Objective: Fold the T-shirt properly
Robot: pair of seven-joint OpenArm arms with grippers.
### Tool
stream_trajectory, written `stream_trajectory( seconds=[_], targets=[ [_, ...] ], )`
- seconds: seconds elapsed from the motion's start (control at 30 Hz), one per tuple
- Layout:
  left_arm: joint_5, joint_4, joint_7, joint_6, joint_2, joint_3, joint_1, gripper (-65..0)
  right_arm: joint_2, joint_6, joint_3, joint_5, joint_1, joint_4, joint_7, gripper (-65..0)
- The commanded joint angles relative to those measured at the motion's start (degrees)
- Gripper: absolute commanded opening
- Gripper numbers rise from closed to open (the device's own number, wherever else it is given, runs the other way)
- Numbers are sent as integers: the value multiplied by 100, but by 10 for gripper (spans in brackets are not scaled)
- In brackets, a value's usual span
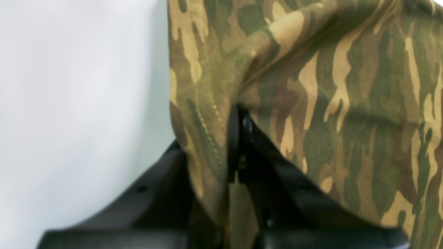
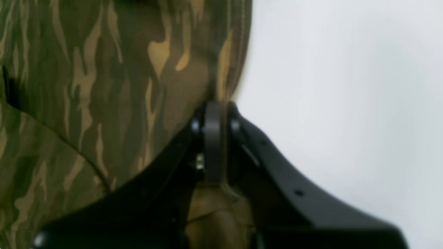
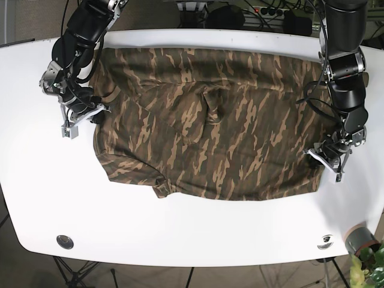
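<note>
A camouflage T-shirt [image 3: 204, 120] lies spread over the white table [image 3: 192, 228], with a bump of cloth near its middle. My left gripper [image 3: 321, 155], on the right of the base view, is shut on the shirt's right edge; the left wrist view shows the shirt's cloth [image 1: 311, 86] pinched between its black fingers [image 1: 242, 138]. My right gripper [image 3: 96, 113], on the left of the base view, is shut on the shirt's left edge; the right wrist view shows the shirt's hem [image 2: 138, 69] clamped between its fingers [image 2: 213, 138].
A round metal fitting [image 3: 64, 241] sits at the table's front left and another [image 3: 326, 241] at the front right. A plant pot [image 3: 362, 240] stands off the front right corner. Cables and dark equipment [image 3: 240, 12] lie behind the table's far edge.
</note>
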Motion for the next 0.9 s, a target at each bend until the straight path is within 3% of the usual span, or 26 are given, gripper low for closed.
stream_trajectory(
  seconds=[0.0, 0.27, 0.47, 0.7, 0.87],
  targets=[
    [-58, 437, -82, -43, -129, -20, -116, -650, 35, 8, -14, -12, 51, 260, -45, -629],
    [-67, 2143, 683, -43, -199, -310, 438, -650, 114, 8, -67, -29, 157, 621, -203, -629],
    [-58, 3013, 1166, -43, -173, -354, 429, -650, 562, 8, -779, -12, 473, 638, -203, -629],
    [-58, 3769, 1588, -43, -50, -380, 227, -650, 949, 8, -832, -12, 1352, 594, -220, -629],
    [-58, 3998, 1808, -43, -41, -380, -134, -650, 1283, 17, -876, -12, 2372, 410, -607, -629]
  ],
)
